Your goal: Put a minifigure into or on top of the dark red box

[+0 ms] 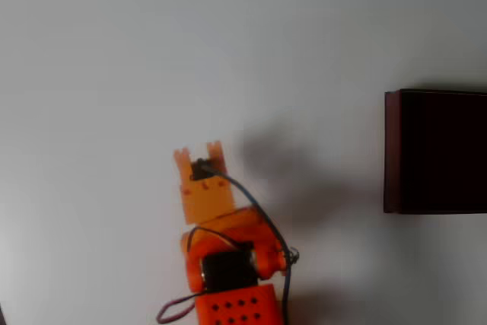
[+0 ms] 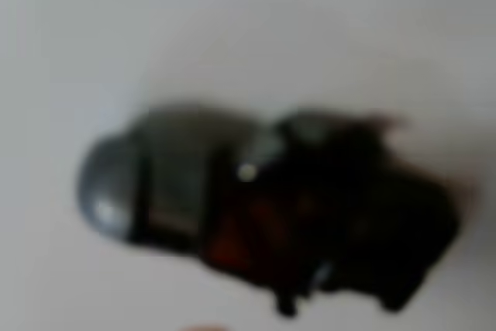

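One stage in hand: the pick-up; nothing has yet been delivered.
Table [image 1: 114,51]: a plain white surface is shown in the overhead view, bearing the box and the arm.
Dark red box [image 1: 392,150]: it is placed at the right edge of the overhead view, well apart from the arm; no figure is seen in its dark inside.
Gripper [image 1: 199,152]: two orange fingertips are seen parted in the overhead view, pointing up the picture; whether anything is gripped cannot be told.
Minifigure [image 2: 263,207]: it is shown blurred and lying on the white surface in the wrist view, close beneath the camera.
Remaining, as judged: grasp, carry to the right, release at the box.
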